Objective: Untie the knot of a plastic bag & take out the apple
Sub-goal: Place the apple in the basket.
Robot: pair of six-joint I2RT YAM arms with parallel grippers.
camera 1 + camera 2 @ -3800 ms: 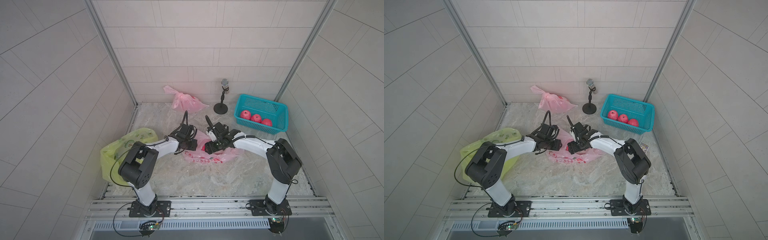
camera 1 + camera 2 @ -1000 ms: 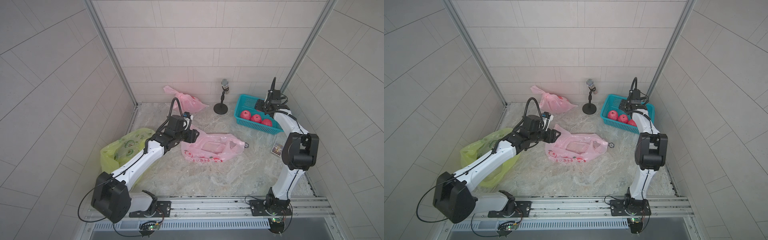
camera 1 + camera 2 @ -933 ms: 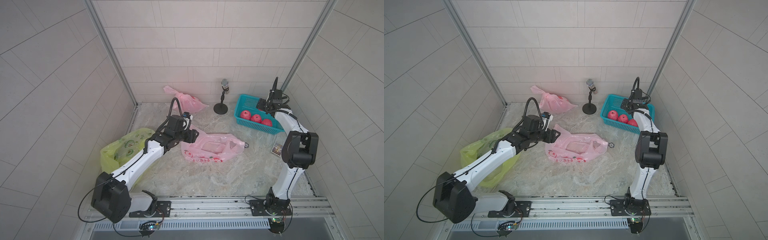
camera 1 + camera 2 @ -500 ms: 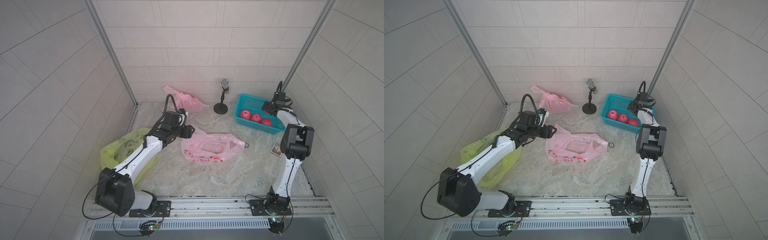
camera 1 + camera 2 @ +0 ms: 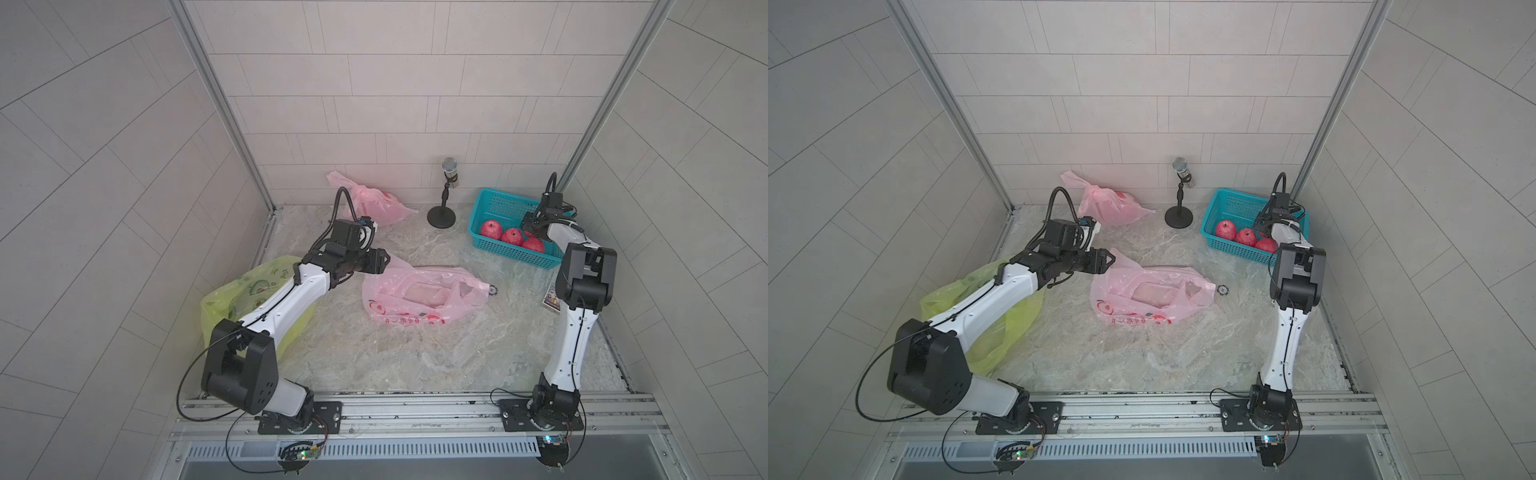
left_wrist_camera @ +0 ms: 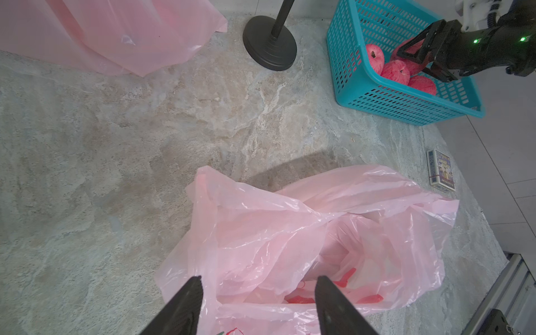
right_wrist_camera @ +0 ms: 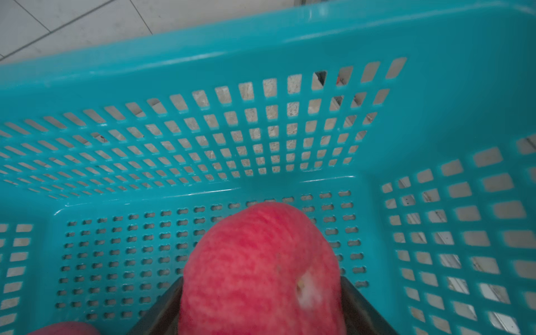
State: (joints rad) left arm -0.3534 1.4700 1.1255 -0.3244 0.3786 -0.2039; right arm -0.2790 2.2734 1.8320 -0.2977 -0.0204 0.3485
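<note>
The pink plastic bag (image 5: 419, 297) (image 5: 1146, 297) lies flat and slack in the middle of the stone table, its mouth loose. My left gripper (image 5: 384, 264) (image 5: 1111, 261) hovers open just off the bag's left end. In the left wrist view its fingers (image 6: 188, 301) straddle crumpled pink film (image 6: 319, 237) without touching it. My right gripper (image 5: 528, 222) (image 6: 414, 61) is down inside the teal basket (image 5: 511, 249), shut on a red apple (image 7: 261, 266) that fills the gap between its jaws. In both top views that apple is hidden under the gripper.
Three more red apples (image 5: 512, 237) lie in the basket. Another pink bag (image 5: 374, 203) and a microphone stand (image 5: 442, 216) stand at the back wall. A green bag (image 5: 245, 299) is under the left arm. A small card box (image 5: 552, 297) lies right.
Both grippers were at the pink bag a few seconds ago. Over the last second the left gripper has moved only a little, and the right gripper has shifted slightly rightward over the basket.
</note>
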